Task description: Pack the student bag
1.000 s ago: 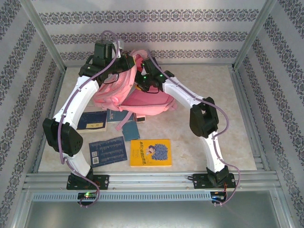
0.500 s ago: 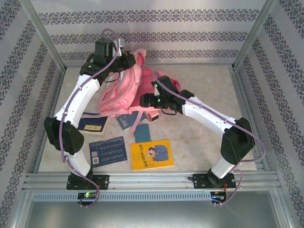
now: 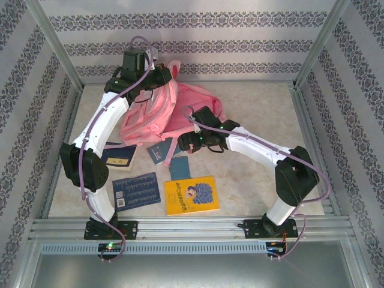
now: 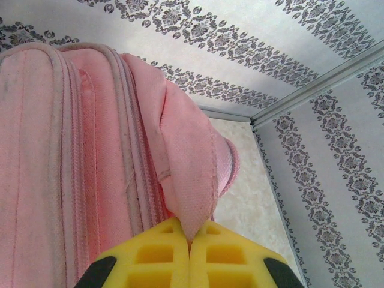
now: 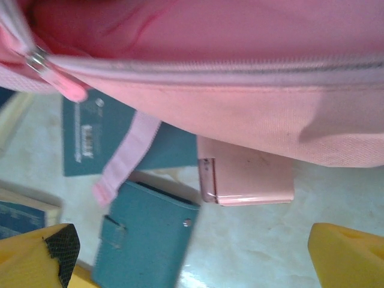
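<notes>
Bag (image 3: pixel 157 117): sitting toward the table's far edge, left of centre; top end hanging raised, lower end resting on the table.
Left gripper (image 4: pixel 189 240): yellow fingers (image 4: pixel 150 255) pressing fully together on a pink fabric strap (image 4: pixel 192 174) at the bag's top, holding that end up close to the far wall.
Right gripper (image 5: pixel 189 255): jaws standing wide apart, gripping nothing; hovering low over the table just in front of the bag's near side.
Zip (image 5: pixel 180 67): running along the bag's edge in the right wrist view; metal pull (image 5: pixel 38 59) sitting at its left end there.
Pink case (image 5: pixel 247 180): lying flat on the table, touching the bag's lower edge.
Teal wallet (image 5: pixel 144 231): lying just beside the pink case, with a loose pink ribbon (image 5: pixel 123 162) trailing down from the bag toward it.
Teal book (image 3: pixel 161 150): poking out from under the bag's near edge.
Navy book (image 3: pixel 117 155): lying beside the left arm, near the table's left edge.
Blue book (image 3: pixel 136 190): lying toward the near edge, well apart from the bag.
Yellow book (image 3: pixel 191 195): lying just beside the blue book, toward the near edge, about mid-table.
</notes>
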You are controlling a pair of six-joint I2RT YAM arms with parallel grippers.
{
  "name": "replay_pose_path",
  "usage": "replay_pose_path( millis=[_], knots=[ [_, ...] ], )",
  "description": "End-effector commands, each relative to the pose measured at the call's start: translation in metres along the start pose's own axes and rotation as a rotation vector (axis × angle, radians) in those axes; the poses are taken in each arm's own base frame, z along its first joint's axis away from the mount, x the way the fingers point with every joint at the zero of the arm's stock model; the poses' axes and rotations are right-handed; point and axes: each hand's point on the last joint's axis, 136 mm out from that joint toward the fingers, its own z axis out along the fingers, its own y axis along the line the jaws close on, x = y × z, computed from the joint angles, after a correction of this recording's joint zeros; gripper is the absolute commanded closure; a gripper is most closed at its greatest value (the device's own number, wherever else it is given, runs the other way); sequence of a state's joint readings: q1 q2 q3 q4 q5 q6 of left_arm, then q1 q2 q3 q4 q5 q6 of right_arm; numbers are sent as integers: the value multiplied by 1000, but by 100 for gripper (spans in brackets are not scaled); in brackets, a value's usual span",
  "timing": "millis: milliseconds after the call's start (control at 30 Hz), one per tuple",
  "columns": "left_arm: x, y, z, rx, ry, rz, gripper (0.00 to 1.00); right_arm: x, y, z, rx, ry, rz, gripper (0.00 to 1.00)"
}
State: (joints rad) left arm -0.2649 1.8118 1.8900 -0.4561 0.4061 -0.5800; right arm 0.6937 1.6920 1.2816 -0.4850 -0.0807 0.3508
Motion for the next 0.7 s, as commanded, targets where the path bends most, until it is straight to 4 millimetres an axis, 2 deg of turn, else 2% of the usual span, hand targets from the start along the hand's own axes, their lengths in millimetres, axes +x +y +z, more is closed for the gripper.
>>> replay_pose_path(
  millis=[0,200,567,667],
  knots=[
    [-39,-13,-17,29,-131,43,100,15,-19,19,86,97,-84,2],
    [-38,-11,-17,27,-127,38,100,15,-26,40,119,146,-58,2],
    [-34,-10,-16,33,-120,27,100,2,-41,80,211,173,-34,2],
    [-33,-10,-16,36,-116,25,100,1,-47,86,244,174,-30,6]
  ],
)
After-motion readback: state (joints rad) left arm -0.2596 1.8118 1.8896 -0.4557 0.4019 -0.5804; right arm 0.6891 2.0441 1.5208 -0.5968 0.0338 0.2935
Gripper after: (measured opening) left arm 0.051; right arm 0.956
